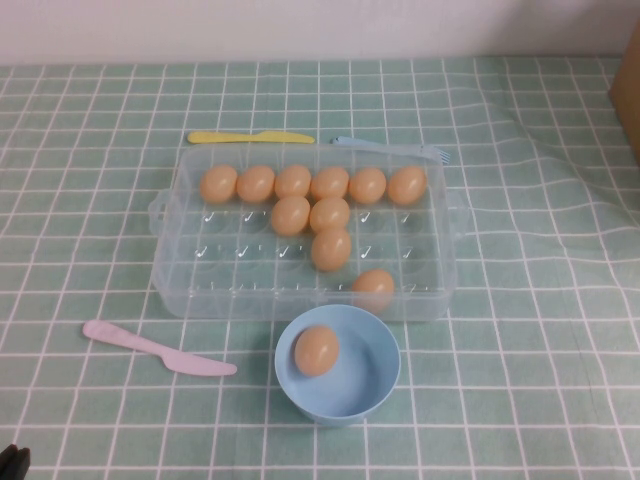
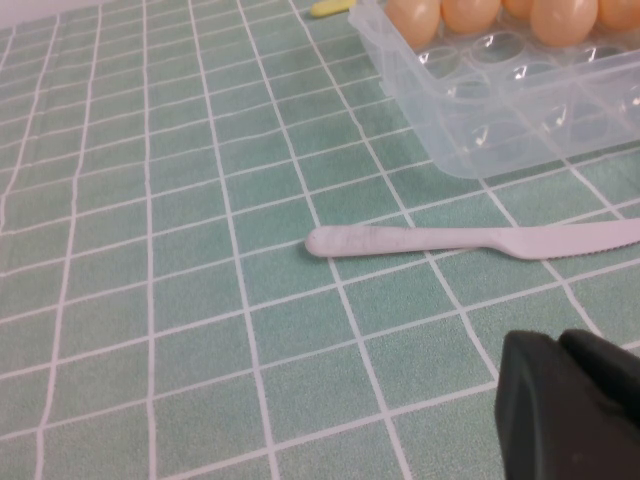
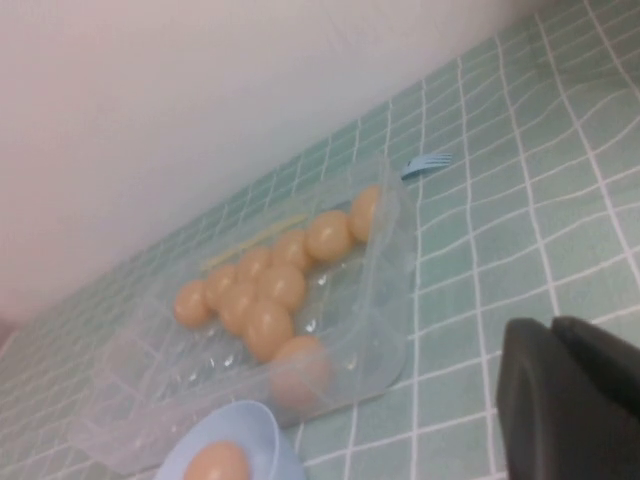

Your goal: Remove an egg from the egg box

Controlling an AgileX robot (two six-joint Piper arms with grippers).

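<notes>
The clear plastic egg box (image 1: 200, 272) stands mid-table with several tan-orange eggs in its cups; one row along the far side, others stepping toward the near right, such as the egg (image 1: 330, 249). One more egg (image 1: 316, 350) lies in the round light-blue bowl (image 1: 372, 385) just in front of the box. My left gripper (image 2: 562, 345) is shut and empty, low over the cloth at the near left, its tip just showing in the high view (image 1: 12, 462). My right gripper (image 3: 552, 328) is shut and empty, off to the right of the box (image 3: 380, 300), outside the high view.
A pink plastic knife (image 1: 150, 348) lies left of the bowl, also in the left wrist view (image 2: 470, 238). A yellow knife (image 1: 250, 137) and a blue fork (image 1: 390, 146) lie behind the box. A brown box edge (image 1: 628, 90) stands at the far right.
</notes>
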